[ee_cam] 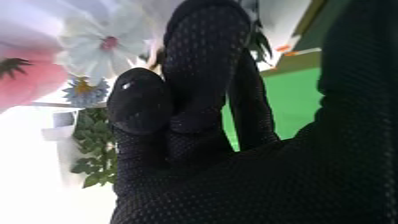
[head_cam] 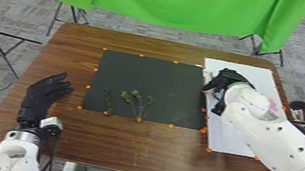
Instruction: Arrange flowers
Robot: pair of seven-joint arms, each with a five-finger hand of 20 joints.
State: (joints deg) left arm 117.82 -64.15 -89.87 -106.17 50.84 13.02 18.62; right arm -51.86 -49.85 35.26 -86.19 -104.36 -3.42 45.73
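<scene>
Flower picking's probably underway upper right, no telling if the white flower (ee_cam: pixel 107 43) by the right hand (head_cam: pixel 230 79) is gripped, left hand (head_cam: pixel 42 96) loosely spread lower left, so a gentle carry to the centre sprigs (head_cam: pixel 137 94) is likely needed.

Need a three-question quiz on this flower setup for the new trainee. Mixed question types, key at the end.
1. True or false: the green sprigs lie on the dark mat.
2. Which hand is over the white board?
A) left hand
B) right hand
C) both
3. Fill in: in the right wrist view, the flower with a pink centre has ____ petals.

Key: 1 true; 2 B; 3 white
</scene>
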